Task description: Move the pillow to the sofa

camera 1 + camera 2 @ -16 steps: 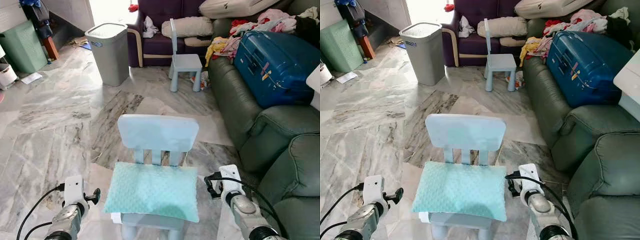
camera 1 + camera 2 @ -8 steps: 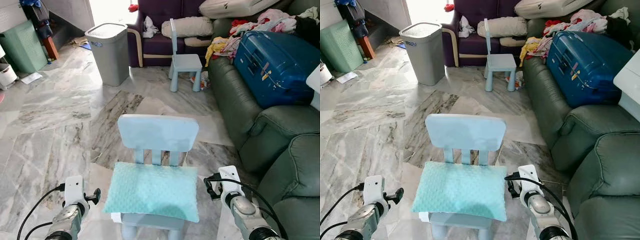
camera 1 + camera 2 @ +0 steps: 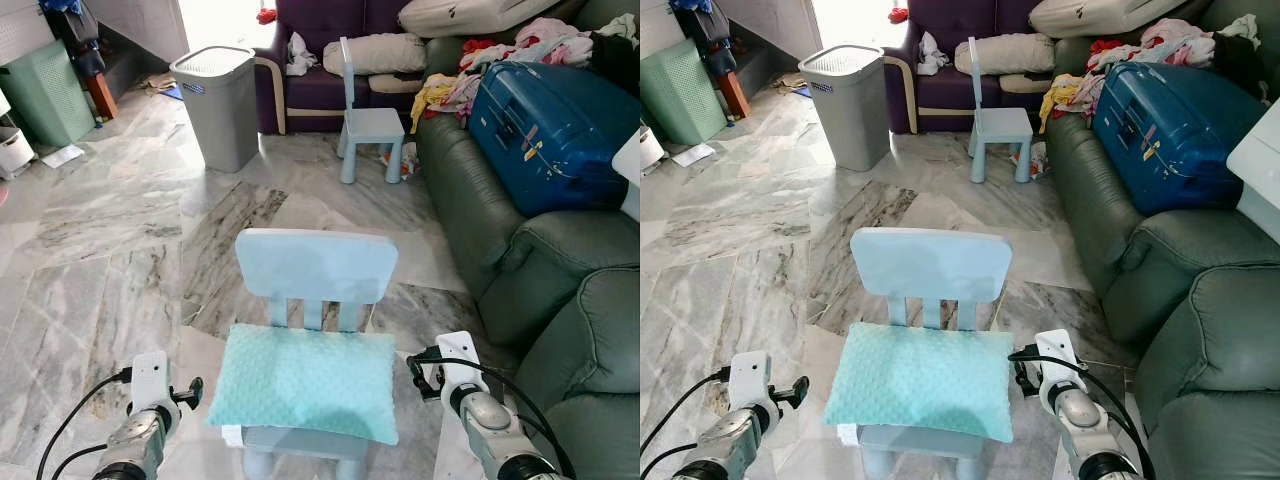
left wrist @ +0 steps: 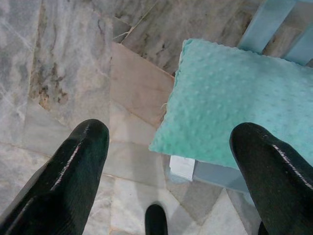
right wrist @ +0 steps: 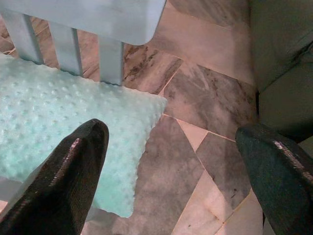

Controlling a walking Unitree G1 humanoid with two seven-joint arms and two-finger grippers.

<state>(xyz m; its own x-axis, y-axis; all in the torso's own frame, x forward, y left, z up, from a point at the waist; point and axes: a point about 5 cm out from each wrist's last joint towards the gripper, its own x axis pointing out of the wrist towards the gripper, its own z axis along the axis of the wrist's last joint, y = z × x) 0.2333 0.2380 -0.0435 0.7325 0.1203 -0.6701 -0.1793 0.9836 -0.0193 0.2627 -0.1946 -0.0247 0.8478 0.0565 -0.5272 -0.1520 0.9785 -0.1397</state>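
Nothing is moved yet: the pillow (image 3: 305, 382) lies on the small chair (image 3: 315, 270), both the left end effector (image 4: 166, 161) and right end effector (image 5: 171, 161) spread wide beside it, sofa (image 3: 520, 260) waiting.

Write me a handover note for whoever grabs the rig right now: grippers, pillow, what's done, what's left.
Left gripper: open, empty, low at the left end of the pillow, not touching it.
Right gripper: open, empty, low at the pillow's right end, also clear of it.
Pillow: mint green, dotted, lying flat on the seat of the pale blue child's chair directly ahead, overhanging the seat on both ends.
Sofa: dark green leather, on the robot's right; a blue suitcase and clothes take up its far cushions.
Done: arms flank the pillow.
Left: close both grippers on the pillow, lift, turn right, set it on the sofa.
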